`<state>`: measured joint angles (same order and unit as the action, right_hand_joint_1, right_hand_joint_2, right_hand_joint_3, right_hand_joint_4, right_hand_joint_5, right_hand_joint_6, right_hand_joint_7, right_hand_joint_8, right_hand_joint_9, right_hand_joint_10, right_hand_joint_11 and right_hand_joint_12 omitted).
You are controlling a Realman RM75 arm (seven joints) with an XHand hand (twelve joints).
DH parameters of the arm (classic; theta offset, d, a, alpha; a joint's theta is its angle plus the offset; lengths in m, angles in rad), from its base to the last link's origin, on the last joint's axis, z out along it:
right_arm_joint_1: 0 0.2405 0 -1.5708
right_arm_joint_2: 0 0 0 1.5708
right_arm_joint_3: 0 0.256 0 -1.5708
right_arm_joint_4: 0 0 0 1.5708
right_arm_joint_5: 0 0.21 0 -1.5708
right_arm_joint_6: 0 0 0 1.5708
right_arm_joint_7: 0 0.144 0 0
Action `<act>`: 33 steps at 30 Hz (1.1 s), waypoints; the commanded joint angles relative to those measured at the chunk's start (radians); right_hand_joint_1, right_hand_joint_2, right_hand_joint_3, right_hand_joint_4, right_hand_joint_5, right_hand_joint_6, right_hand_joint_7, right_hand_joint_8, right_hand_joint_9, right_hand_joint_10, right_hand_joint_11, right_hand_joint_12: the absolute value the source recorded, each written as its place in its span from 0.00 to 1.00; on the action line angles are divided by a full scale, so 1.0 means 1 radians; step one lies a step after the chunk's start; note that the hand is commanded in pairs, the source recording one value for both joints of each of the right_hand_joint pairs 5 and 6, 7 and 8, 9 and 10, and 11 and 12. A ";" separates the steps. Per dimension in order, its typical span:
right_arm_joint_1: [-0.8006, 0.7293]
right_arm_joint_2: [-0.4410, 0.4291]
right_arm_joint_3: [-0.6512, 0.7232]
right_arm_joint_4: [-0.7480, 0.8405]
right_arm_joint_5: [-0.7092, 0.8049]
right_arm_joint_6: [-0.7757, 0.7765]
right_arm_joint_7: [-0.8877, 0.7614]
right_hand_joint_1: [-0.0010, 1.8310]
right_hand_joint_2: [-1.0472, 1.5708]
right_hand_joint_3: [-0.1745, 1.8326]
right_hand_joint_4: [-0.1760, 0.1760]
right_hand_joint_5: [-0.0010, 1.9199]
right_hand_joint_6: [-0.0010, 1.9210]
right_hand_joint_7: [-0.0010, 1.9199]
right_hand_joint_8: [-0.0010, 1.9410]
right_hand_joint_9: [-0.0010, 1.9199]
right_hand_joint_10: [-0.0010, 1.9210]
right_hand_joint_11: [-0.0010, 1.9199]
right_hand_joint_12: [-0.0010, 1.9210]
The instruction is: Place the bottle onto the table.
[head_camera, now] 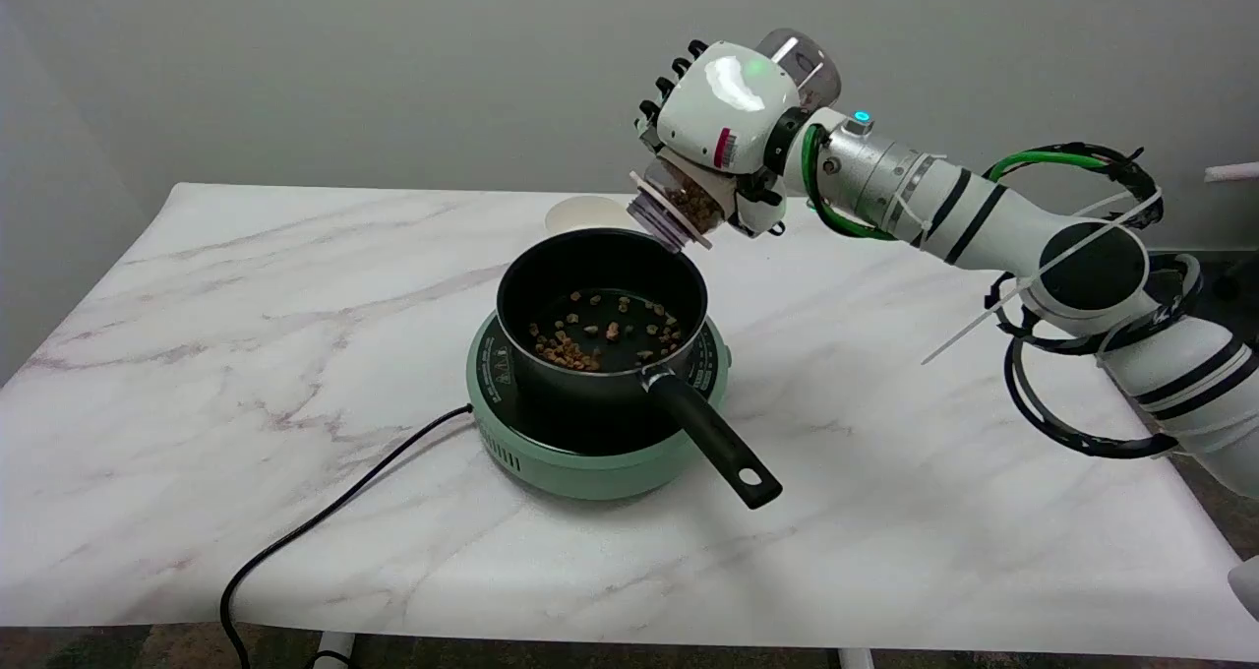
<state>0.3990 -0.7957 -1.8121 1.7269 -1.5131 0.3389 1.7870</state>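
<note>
Right arm raised, hand [726, 118] about level, fingers [673, 69] curled

The clear plastic bottle [689, 200] hangs tilted, mouth down (brown bits inside). It is above the white marble-patterned table [246, 354], not touching it.

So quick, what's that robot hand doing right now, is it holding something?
Right hand: holding a clear bottle, tipped mouth-down over the pot.
Left hand: not in view.

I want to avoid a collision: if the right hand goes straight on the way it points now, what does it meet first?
Probably nothing on the table: the right hand, holding the tilted bottle, points left and about level, higher than the pot. Depth is unclear.
</note>
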 commanded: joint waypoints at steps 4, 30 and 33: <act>-0.041 -0.006 0.001 -0.030 0.286 -0.132 -0.011 0.79 0.55 0.65 0.50 0.78 0.78 0.69 0.69 0.64 0.64 0.56 0.56; -0.052 0.001 0.041 -0.086 0.613 -0.178 -0.011 0.81 0.49 0.70 0.50 0.73 0.73 0.67 0.66 0.63 0.63 0.55 0.55; -0.069 0.001 0.065 -0.092 0.645 -0.179 -0.011 0.81 0.48 0.71 0.50 0.72 0.72 0.67 0.66 0.63 0.63 0.55 0.55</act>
<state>0.3589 -0.7962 -1.7953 1.6713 -1.1083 0.2047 1.7770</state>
